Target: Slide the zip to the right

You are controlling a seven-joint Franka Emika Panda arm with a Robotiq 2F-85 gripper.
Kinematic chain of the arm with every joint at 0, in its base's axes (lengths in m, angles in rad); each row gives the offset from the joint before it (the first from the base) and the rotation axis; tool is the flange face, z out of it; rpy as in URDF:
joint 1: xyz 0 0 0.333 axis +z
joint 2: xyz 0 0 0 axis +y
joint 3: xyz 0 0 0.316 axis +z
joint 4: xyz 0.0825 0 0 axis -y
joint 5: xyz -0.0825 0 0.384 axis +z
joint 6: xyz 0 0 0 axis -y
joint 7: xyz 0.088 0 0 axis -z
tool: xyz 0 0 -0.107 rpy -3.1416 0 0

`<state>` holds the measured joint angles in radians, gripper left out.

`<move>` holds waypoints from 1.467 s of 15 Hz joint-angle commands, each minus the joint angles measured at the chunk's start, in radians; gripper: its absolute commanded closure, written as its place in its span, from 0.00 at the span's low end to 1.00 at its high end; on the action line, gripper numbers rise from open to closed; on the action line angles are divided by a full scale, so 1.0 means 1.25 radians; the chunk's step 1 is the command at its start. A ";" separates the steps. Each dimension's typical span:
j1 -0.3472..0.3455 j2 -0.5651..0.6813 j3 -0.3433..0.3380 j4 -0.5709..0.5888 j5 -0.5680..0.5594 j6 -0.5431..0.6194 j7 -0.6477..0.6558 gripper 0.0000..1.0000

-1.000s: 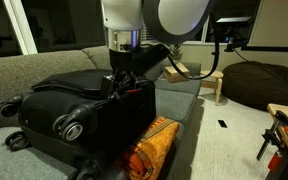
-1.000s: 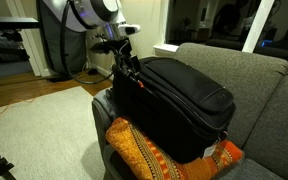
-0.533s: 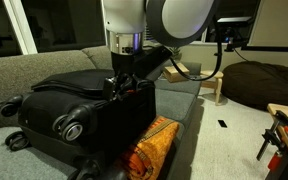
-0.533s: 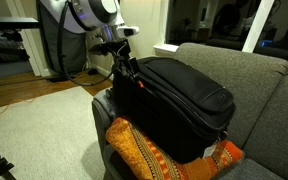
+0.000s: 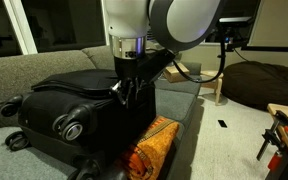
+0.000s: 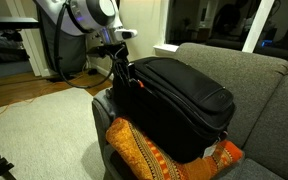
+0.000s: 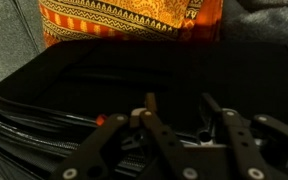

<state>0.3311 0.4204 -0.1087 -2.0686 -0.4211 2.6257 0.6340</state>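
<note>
A large black soft suitcase [image 5: 74, 100] [image 6: 184, 95] lies on a grey couch. My gripper [image 5: 127, 92] [image 6: 121, 72] is just above the suitcase's edge at the corner nearest the couch arm. In the wrist view the gripper [image 7: 179, 102] comes in from the bottom, its two dark fingers [image 7: 149, 105] partly drawn together with a clear gap still between the tips. A small silvery piece, apparently the zip [image 7: 204, 137], sits low between the fingers, close to one of them, on the black zipper track. The picture is too dark to show contact.
An orange patterned blanket [image 5: 149, 150] [image 6: 149, 150] [image 7: 124, 20] is wedged against the suitcase's side. The suitcase wheels [image 5: 72, 127] face outward. The grey couch back [image 6: 254, 70] rises behind it. A wooden stool [image 5: 217, 85] stands on the floor beyond.
The jaws have narrowed from wide open to about half. The wrist has shifted slightly along the suitcase edge. The suitcase has not moved.
</note>
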 commanded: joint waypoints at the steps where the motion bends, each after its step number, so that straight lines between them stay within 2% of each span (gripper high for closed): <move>1: -0.002 -0.068 0.013 -0.051 0.001 0.005 -0.027 0.29; 3: -0.008 -0.083 0.028 -0.052 0.011 0.005 -0.045 0.23; 6: -0.013 -0.097 0.041 -0.057 0.016 0.013 -0.067 0.05; 8: -0.023 -0.096 0.050 -0.060 0.027 0.028 -0.079 0.00; 17: -0.057 -0.084 0.044 -0.106 0.076 0.118 -0.131 0.00; 22: -0.055 -0.092 0.065 -0.118 0.124 0.164 -0.166 0.00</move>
<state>0.2695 0.3497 -0.0480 -2.1630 -0.3109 2.7831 0.4730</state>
